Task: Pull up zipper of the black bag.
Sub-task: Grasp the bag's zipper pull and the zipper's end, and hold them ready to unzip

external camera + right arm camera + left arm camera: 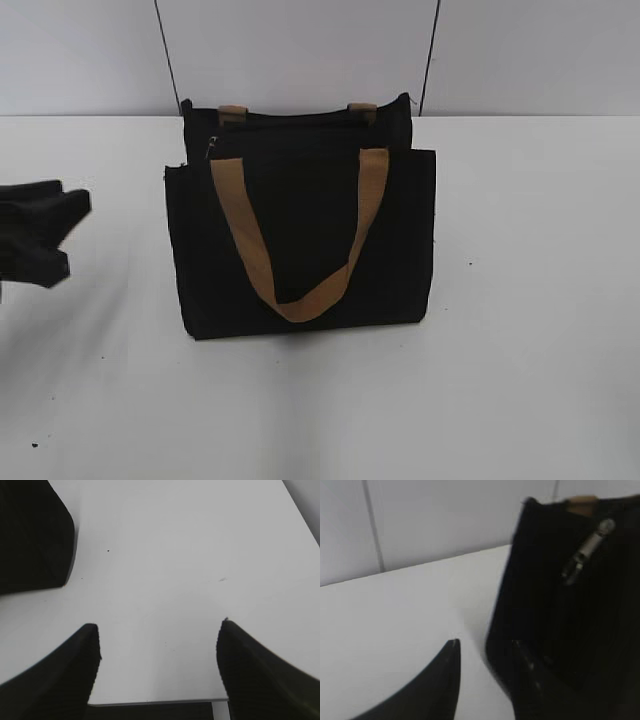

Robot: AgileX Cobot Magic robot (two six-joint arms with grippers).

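Note:
The black bag [300, 240] stands upright in the middle of the white table, its front tan handle hanging down over the front panel. The silvery zipper pull [212, 147] sits at the left end of the bag's top edge. In the left wrist view the pull [587, 550] hangs on the bag's end [555, 605]. My left gripper [485, 647] is open and empty, low beside the bag's left end; it also shows in the exterior view [72, 235]. My right gripper [159, 630] is open and empty above bare table, with the bag's corner [30, 535] to its upper left.
The white table [520, 330] spreads around the bag, with a light wall [300, 50] behind. The table's edge [155, 701] shows below my right gripper. The rear handle's tan tabs [233, 113] stick up at the bag's top.

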